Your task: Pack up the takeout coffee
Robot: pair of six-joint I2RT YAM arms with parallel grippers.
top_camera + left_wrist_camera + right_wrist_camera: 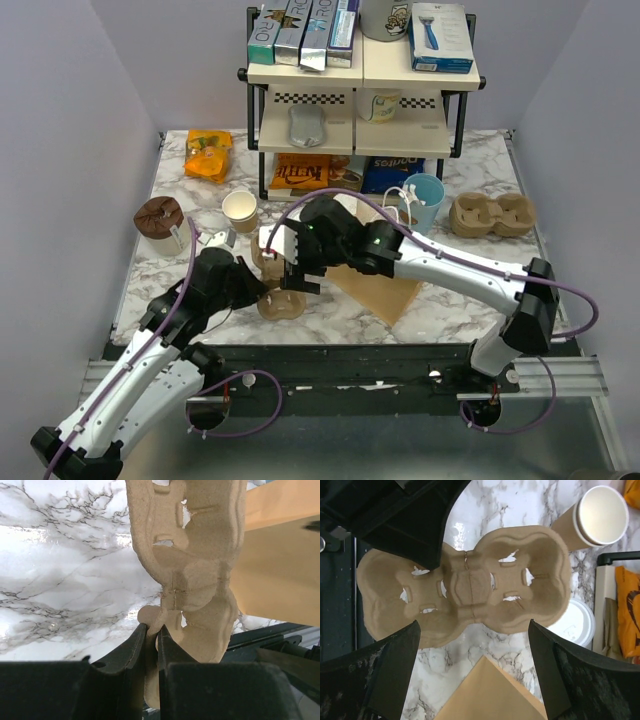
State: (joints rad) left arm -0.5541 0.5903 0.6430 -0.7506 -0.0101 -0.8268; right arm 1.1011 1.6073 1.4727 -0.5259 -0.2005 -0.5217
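Loading station: my left gripper is pinched tight on an edge tab of the tan moulded-pulp two-cup carrier, held up above the white marble-patterned table. My right gripper hangs directly above the carrier, fingers spread wide with nothing between them. From my right wrist the takeout coffee shows only its round white plastic lid. It stands just beside the carrier's far end at 3 o'clock. A lidless paper cup is at 1 o'clock and the flat brown paper bag at 6 o'clock. I judge the carrier is being steadied for loading. Next, my right hand should move in to the carrier by my left gripper and close on it.
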